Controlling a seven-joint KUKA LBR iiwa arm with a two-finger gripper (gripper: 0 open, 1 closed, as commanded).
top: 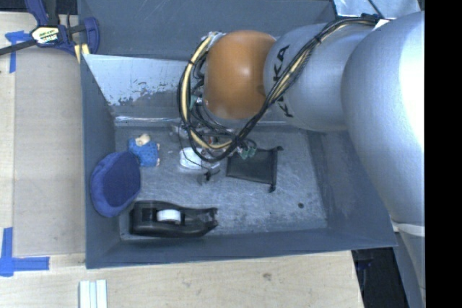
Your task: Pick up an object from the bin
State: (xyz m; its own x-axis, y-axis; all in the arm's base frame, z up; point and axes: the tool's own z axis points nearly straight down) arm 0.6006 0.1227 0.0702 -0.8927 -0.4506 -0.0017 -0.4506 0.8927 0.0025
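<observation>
A soft, rounded dark-blue pad (114, 182), a small blue figure (146, 152) and a glossy black tape dispenser (172, 219) lie left in the grey metal bin (216, 25), while the cable-wrapped gripper (203, 164) hangs over a small white object (189, 159) mid-floor, its grip impossible to tell, a flat dark slab (253, 168) just right.

Your bin (144, 76) is dull grey, its back wall flecked with dark scuffs. On its floor you have a dark blue rounded cap (115, 182), a small bright blue toy (146, 151) with a cream tip, a glossy black tape dispenser (173, 221) carrying a white roll (169, 215), a flat black piece (253, 167) and a small white item (191, 159). Your arm (346, 76) is silver with black lettering. Its wrist cover (234, 72) is orange-brown, looped by black and yellow cables (193, 83).
</observation>
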